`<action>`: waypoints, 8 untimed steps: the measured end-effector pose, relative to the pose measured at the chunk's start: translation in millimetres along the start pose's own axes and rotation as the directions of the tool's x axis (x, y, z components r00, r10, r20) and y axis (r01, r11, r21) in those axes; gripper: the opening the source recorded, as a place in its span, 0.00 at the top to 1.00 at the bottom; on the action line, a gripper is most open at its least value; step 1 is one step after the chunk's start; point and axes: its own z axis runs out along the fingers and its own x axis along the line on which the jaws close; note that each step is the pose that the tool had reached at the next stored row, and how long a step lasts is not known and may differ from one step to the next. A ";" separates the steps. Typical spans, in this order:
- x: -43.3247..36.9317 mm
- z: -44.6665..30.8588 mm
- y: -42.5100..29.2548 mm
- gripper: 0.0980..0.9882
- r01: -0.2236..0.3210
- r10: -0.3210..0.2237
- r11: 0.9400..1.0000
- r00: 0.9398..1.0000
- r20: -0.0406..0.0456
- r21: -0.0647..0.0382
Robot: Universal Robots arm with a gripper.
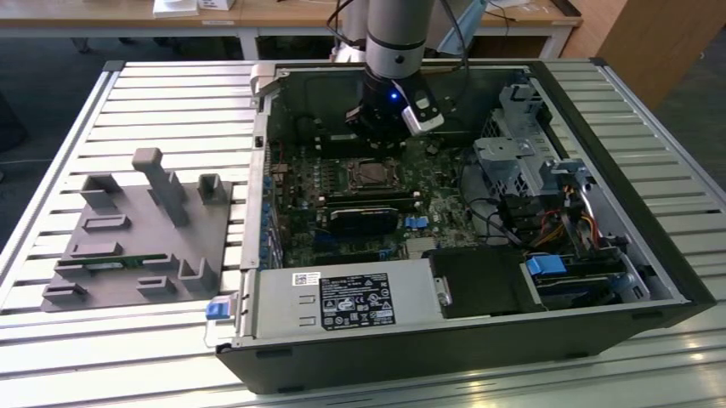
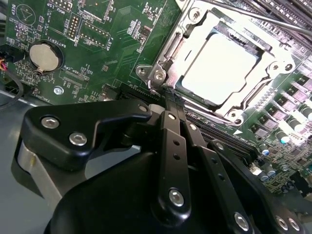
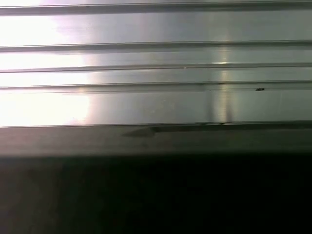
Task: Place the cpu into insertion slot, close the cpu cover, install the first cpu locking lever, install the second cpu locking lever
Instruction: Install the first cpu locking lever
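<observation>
The cpu [image 2: 224, 63] lies flat in the insertion slot [image 1: 365, 174] on the motherboard, its pale metal face showing. The silvery cpu cover [image 2: 246, 92] lies down around it, framing the chip. A thin metal locking lever [image 2: 258, 18] runs along the socket's far side. My gripper [image 2: 165, 100] hangs just off one corner of the socket, black fingers [image 2: 173, 146] pressed together, with nothing visible between them. In the exterior view the gripper [image 1: 378, 136] sits inside the open computer case, just behind the socket.
The case [image 1: 454, 348] lies open on a slatted metal table [image 3: 146, 58]. A black module [image 1: 363, 212], power supply [image 1: 340, 302] and drive cage [image 1: 511, 157] crowd the socket. A grey fixture block [image 1: 136, 229] stands at the exterior view's left. A coin battery [image 2: 44, 53] sits on the board.
</observation>
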 end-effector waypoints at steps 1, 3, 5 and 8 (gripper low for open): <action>0.0 -0.3 0.0 0.99 0.000 0.000 1.000 1.000 0.000 0.000; 0.1 -0.9 -0.1 0.99 0.000 0.000 1.000 1.000 0.000 0.001; 0.0 -1.2 0.0 0.99 0.000 0.000 1.000 1.000 0.000 0.001; 0.1 -2.5 0.0 0.99 0.000 0.000 1.000 1.000 0.000 0.001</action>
